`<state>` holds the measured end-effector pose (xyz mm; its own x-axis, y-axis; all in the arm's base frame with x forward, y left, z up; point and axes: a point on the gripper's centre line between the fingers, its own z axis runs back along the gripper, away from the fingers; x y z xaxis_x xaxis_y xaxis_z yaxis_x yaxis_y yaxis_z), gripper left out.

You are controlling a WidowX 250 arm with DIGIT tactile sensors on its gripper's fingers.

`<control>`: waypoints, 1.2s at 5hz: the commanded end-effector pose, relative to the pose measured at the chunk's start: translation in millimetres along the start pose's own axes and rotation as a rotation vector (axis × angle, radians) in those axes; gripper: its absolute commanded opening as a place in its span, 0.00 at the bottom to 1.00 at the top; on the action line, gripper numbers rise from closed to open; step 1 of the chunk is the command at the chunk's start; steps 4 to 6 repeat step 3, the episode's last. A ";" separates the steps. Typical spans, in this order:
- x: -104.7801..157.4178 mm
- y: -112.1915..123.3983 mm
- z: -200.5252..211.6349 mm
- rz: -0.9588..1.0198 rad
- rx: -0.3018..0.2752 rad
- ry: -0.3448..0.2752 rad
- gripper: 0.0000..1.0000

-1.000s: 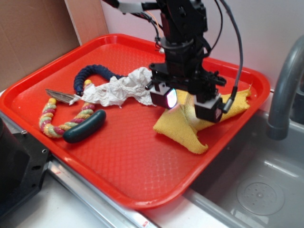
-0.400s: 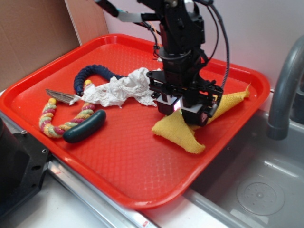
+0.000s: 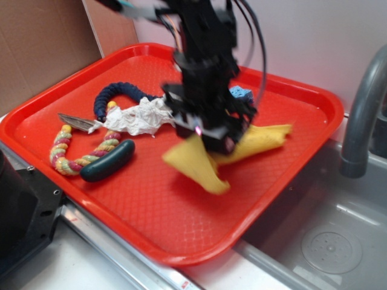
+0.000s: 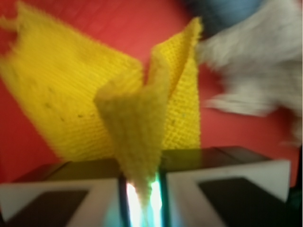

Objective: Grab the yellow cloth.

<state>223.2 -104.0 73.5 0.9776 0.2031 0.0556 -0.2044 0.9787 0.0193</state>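
Cloth in the grip: the gripper (image 3: 213, 140) is clenched on a pinched fold of the yellow cloth (image 3: 196, 163), the wrist view showing a peak of yellow weave (image 4: 137, 142) wedged in the narrow slit between the jaws; the rest of the rag fans out below, one corner drooping toward the tray floor and another trailing off toward the far rim, and the blur makes it impossible to tell whether any part touches the surface; the step in hand looks like the lift after the grasp, with the task close to done; the next move, by this reading, calls for a steady rise that keeps the fold pinched, since only a thin ridge of fabric sits between the jaws and could slip; the red tray (image 3: 181, 229) holds everything else: a crumpled white paper towel (image 3: 140, 116) just beside the arm, a multicoloured braided rope (image 3: 72, 148) looping up to a dark blue end, a dark green oblong piece (image 3: 107, 161) lying against the rope, and a small blue block (image 3: 240, 93) behind the arm; beside the tray, a sink (image 3: 329, 241) and grey faucet (image 3: 361, 115).
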 end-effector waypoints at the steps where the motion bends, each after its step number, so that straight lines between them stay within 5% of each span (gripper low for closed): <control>1: 15.2 26.6 114.0 -0.023 0.087 -0.093 0.00; 3: 17.0 0.4 214.8 -0.068 0.153 -0.167 0.00; 6: 17.0 0.4 214.8 -0.068 0.153 -0.167 0.00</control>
